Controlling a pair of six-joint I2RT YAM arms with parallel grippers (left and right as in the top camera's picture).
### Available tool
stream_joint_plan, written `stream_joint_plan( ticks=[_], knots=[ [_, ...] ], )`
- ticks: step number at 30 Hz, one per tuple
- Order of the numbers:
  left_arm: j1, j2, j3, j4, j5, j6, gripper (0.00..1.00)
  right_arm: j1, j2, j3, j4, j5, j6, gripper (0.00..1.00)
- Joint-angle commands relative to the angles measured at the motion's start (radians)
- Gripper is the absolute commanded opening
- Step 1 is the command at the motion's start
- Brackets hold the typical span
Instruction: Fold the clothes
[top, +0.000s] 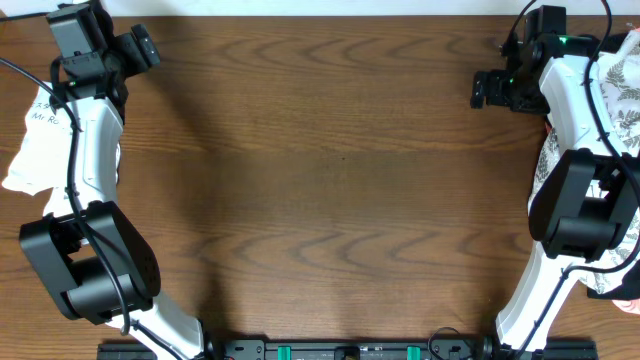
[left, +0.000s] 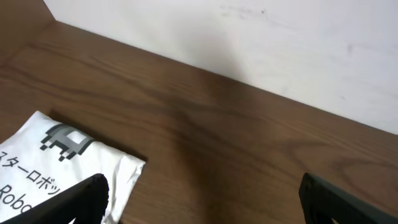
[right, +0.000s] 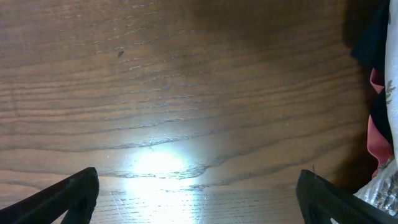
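The clothes, a white T-shirt (top: 35, 140) with small black print, lie at the table's left edge, partly hidden under my left arm. In the left wrist view the T-shirt (left: 68, 158) shows its pixel-figure print and lettering, with one corner reaching under the left finger (left: 78, 199). My left gripper (top: 143, 47) hangs open at the far left corner, just beyond the shirt, with nothing between its fingers. My right gripper (top: 487, 90) stands open at the far right over bare wood; its jaws (right: 199, 199) are wide apart and hold nothing.
A pile of other cloth, white with grey leaf print (top: 622, 95), lies along the right edge under the right arm; black and pink fabric (right: 378, 118) shows beside it. A white wall (left: 249, 37) borders the table's far edge. Brown wooden table (top: 330, 200) fills the middle.
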Motion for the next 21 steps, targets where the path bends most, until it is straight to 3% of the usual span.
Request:
stream_joint_plan(
  ticks=[1, 11, 21],
  knots=[
    [0.002, 0.009, -0.003, 0.0, -0.005, -0.013, 0.98, 0.006, 0.0, -0.003, -0.001, 0.006, 0.011, 0.99],
    [0.002, 0.009, -0.003, 0.0, -0.005, -0.013, 0.98, 0.084, -0.094, -0.003, -0.001, 0.006, 0.011, 0.99],
    [0.002, 0.009, -0.003, 0.0, -0.005, -0.013, 0.98, 0.317, -0.394, -0.003, -0.001, 0.006, 0.011, 0.99]
  ],
)
